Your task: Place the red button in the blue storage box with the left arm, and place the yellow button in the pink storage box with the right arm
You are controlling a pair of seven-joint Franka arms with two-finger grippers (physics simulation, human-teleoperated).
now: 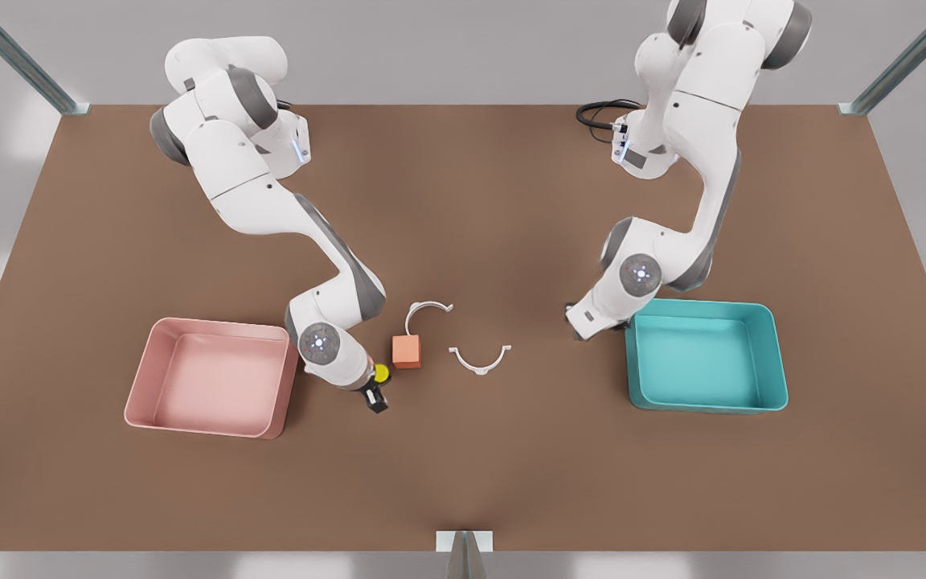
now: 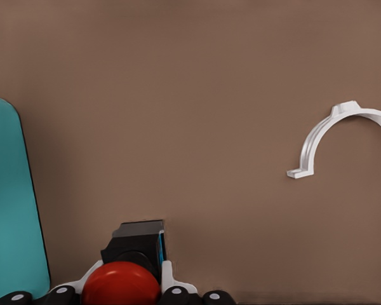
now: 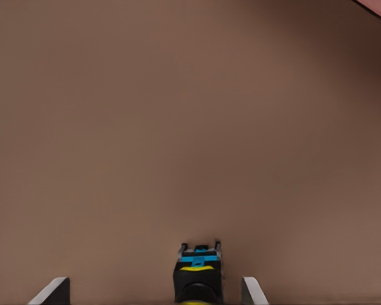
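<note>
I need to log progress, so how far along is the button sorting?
Nothing is done: the pink storage box and the blue storage box hold no button. In hand: the right pincer, open, straddles the yellow button; the left pincer is at the red button beside that box. Both placements remain.

Red button (image 2: 121, 283) and yellow button (image 1: 381, 373), black-based; teal box (image 1: 775, 354), pale pink box (image 1: 145, 374), brown table (image 1: 463, 201).

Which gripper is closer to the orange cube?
Right. The right gripper works just beside the orange cube, around the yellow button; the left gripper is by the blue storage box.
</note>
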